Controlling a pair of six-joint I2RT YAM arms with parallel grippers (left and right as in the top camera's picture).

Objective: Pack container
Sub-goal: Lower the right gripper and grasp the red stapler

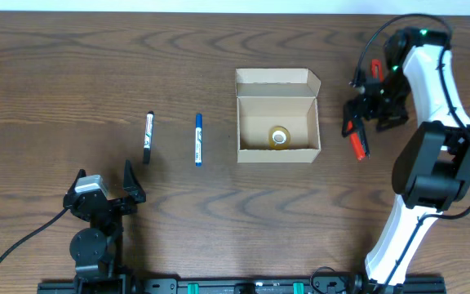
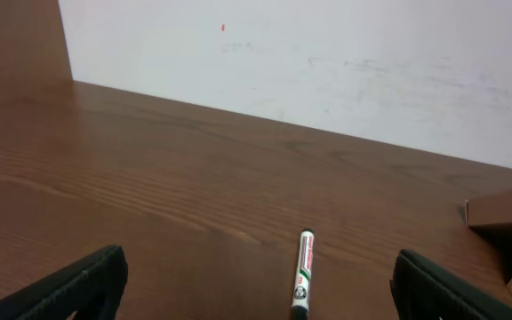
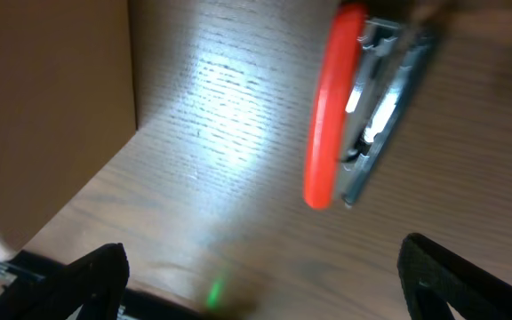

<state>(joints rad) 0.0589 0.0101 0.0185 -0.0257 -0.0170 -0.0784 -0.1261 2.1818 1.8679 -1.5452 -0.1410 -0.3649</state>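
Nearest the base, the left gripper is being held well above the table, claws wide apart and empty. Beyond it, a black marker and a blue marker are being seen side by side, apart. Further right, the container is being shown open, a tape roll inside. Beside its right wall, a red stapler is being faced by the right gripper, claws apart, clamped on nothing.

No legible txt; print on marker label too small to read.
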